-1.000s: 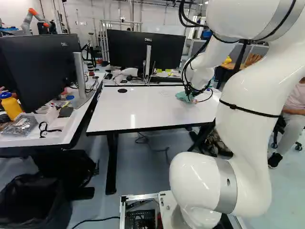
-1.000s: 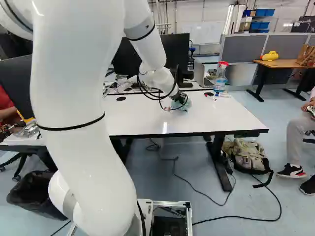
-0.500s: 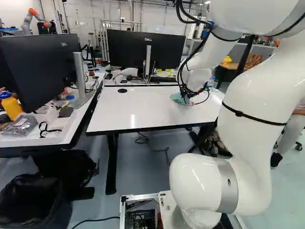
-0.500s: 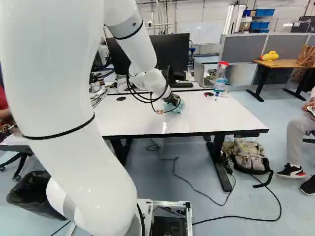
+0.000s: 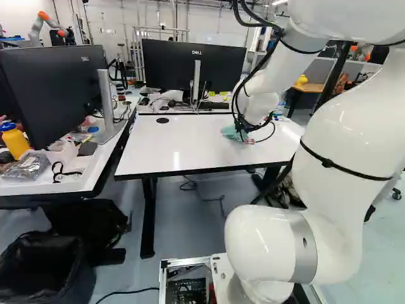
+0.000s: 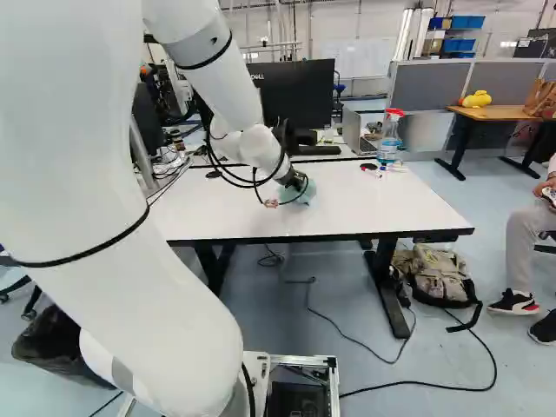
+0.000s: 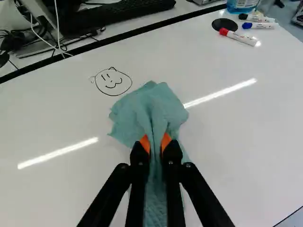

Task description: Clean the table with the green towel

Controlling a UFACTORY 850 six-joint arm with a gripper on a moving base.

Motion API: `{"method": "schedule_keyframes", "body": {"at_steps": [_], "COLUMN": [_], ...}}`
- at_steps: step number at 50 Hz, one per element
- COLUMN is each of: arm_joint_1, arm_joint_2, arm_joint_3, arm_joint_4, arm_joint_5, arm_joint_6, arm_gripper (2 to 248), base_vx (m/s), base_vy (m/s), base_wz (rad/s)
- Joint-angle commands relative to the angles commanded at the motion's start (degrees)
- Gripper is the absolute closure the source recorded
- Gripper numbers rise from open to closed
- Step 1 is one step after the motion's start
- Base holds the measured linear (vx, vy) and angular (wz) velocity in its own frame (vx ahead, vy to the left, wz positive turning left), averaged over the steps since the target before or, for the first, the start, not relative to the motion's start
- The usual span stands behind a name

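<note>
Above the white table (image 5: 171, 152), the arm (image 5: 335, 177) reaches forward and down; in the left base view it climbs toward one o'clock, leaves at the upper edge, and its forearm (image 5: 278, 69) drops toward seven; in the right base view the lower length leans to eleven o'clock, the forearm slants down toward five, and the wrist tips on toward four, so that the gripper (image 6: 297, 181) meets the table at a slant; from the table's middle in the left base view, it works at about two o'clock.

With twelve o'clock taken as straight ahead of the gripper (image 7: 155, 142), the green towel (image 7: 151, 111) has its long axis on the twelve-to-six line; its bunched head fans out over the tabletop ahead of the fingers, wider toward eleven; its narrow tail runs back between them toward six; the two fingers pinch a gathered fold from both sides, orange pads (image 7: 145, 143) pressing on it.

Just beside the towel, at eleven o'clock from the gripper, is a face drawn in black line (image 7: 113, 82); farther off, at one o'clock, lie a red-capped marker (image 7: 239, 38) and a round black disc (image 7: 225, 24).
</note>
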Motion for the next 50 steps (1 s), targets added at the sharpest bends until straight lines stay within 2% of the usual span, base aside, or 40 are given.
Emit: {"method": "schedule_keyframes", "body": {"at_steps": [30, 50], "arm_joint_1": [0.02, 0.79], "arm_joint_2": [-0.03, -1.93], "arm_joint_3": [-0.12, -4.76], "arm_joint_4": [0.00, 0.00], "arm_joint_5": [0.00, 0.00], "arm_joint_6": [0.00, 0.00], "arm_gripper": [205, 205], "base_vx": [0.000, 0.000], "base_vy": [0.000, 0.000], "base_wz": [0.000, 0.000]}}
